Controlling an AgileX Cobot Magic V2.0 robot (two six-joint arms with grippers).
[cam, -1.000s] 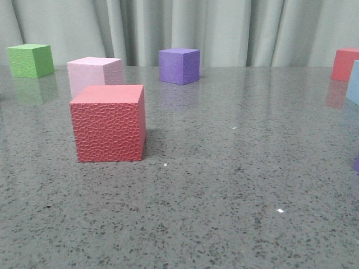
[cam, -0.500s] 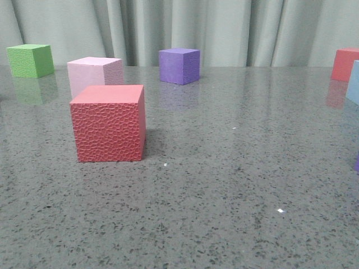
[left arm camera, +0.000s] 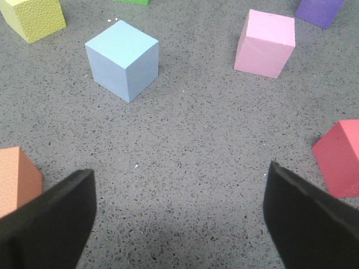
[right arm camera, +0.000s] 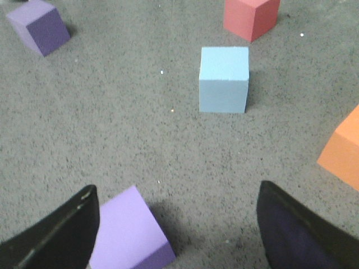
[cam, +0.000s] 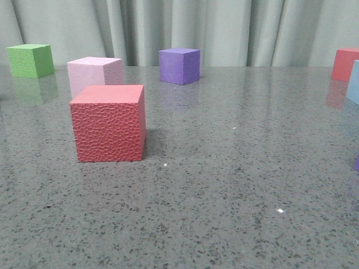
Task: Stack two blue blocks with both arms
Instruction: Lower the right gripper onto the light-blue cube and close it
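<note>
The left gripper [left arm camera: 178,216] stood spread wide with nothing between its fingers [left arm camera: 47,224], hanging over bare table [left arm camera: 185,140]; ahead of it sat a blue block [left arm camera: 122,59], well apart from the fingers and untouched; a pink cube [left arm camera: 265,43] lay off to one side of that block, a yellow cube [left arm camera: 33,17] to the other, with a red cube [left arm camera: 341,159] and an orange cube [left arm camera: 17,179] nearer the fingers and a purple cube [left arm camera: 320,10] at the far edge.

The right gripper [right arm camera: 176,230] was likewise released and empty; a lilac cube [right arm camera: 129,232] sat just beside one finger [right arm camera: 56,235], though I could not tell whether they touched; the second blue block [right arm camera: 223,78] stood farther out, alone on the table, with a red cube [right arm camera: 251,17] beyond it, a dark purple cube [right arm camera: 40,27] off to the side and an orange cube [right arm camera: 342,148] at the edge.

In the front view neither gripper appeared; the red textured cube [cam: 109,123], the pink cube [cam: 94,73] behind it, the green cube [cam: 31,60] and the purple cube [cam: 179,65] sat exactly where they had half a second and a second before; a sliver of blue [cam: 353,83] stayed at the right edge; nothing there had shifted.
</note>
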